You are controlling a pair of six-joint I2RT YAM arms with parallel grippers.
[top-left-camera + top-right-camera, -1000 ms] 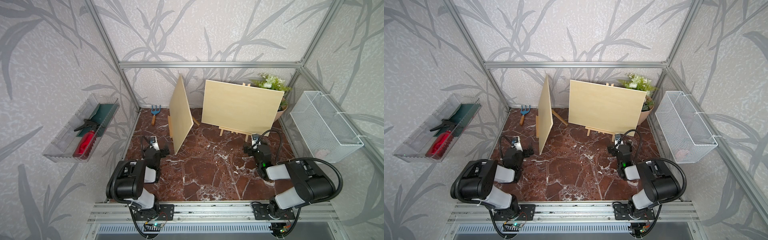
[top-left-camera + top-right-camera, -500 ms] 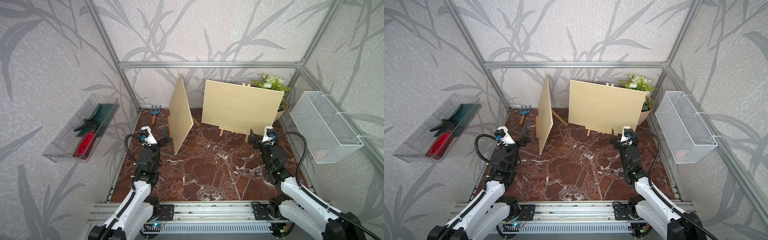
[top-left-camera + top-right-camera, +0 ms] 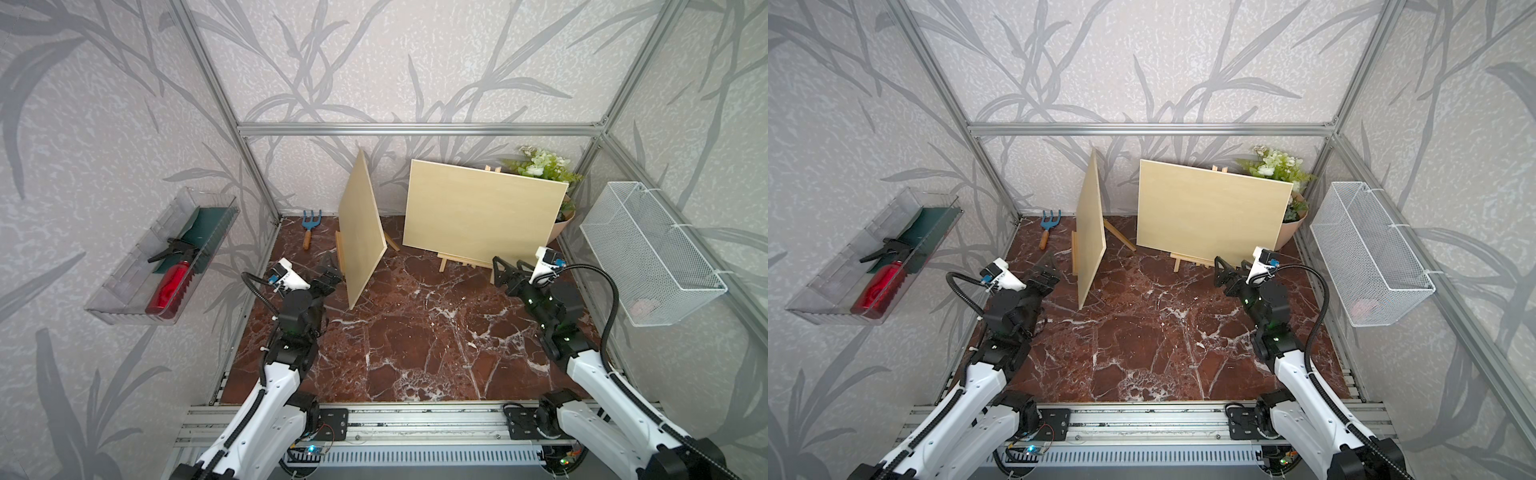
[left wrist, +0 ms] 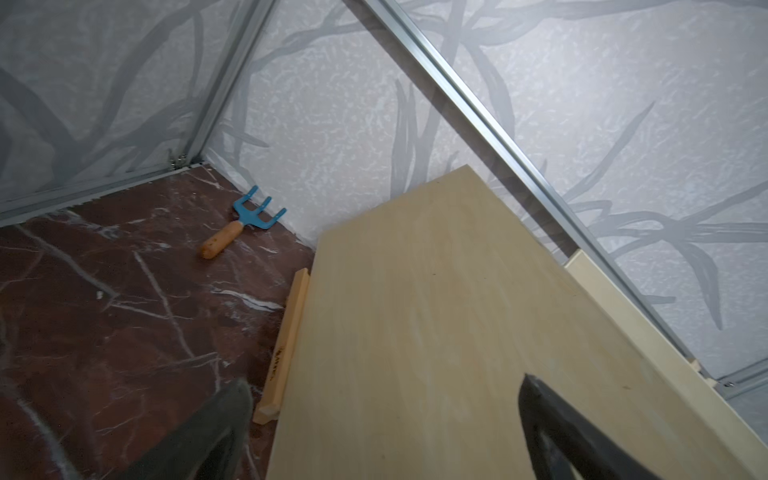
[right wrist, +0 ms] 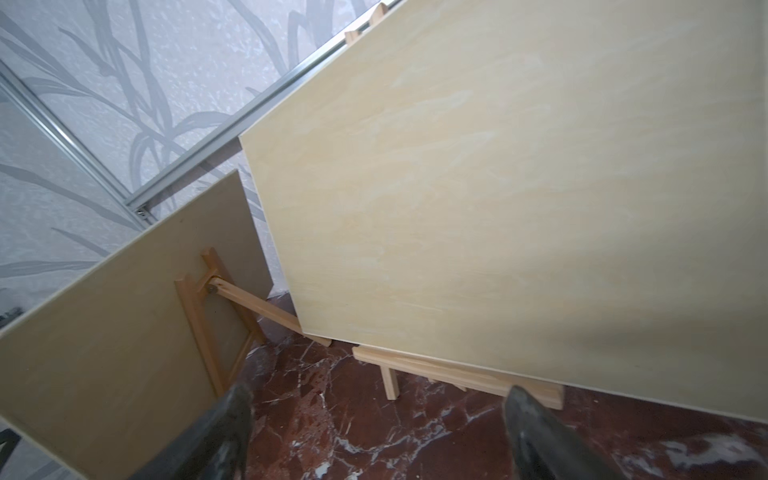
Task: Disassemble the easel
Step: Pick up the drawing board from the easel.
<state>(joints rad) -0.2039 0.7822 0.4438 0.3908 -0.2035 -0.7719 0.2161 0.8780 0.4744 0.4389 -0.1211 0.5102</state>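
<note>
Two easels stand at the back of the desk [image 3: 415, 332]. The broad board [image 3: 478, 216] leans on its easel [image 5: 436, 368], resting on the ledge. A second board [image 3: 359, 232] stands edge-on to its left.

Right fingers [image 5: 536, 432] spread, empty, just before that ledge, probably to lift the board first. Left fingers [image 4: 544, 411] spread, close to the second board's face.

Only the right wrist view shows the second easel's rear strut [image 5: 266, 307] clearly.

The right board [image 3: 482, 216] hides most of the right easel [image 3: 457, 258]; only its top tip, ledge and a foot show. The left board [image 3: 359, 232], seen nearly edge-on, covers the left easel [image 3: 339, 249] except a ledge end and a rear leg. The flower pot [image 3: 559, 232] is half hidden. A pinkish thing [image 3: 644, 306] in the wire basket [image 3: 623, 232] is too blurred to name. Both wrist views cut off the left fingers [image 4: 216, 436] and right fingers [image 5: 224, 432].
</note>
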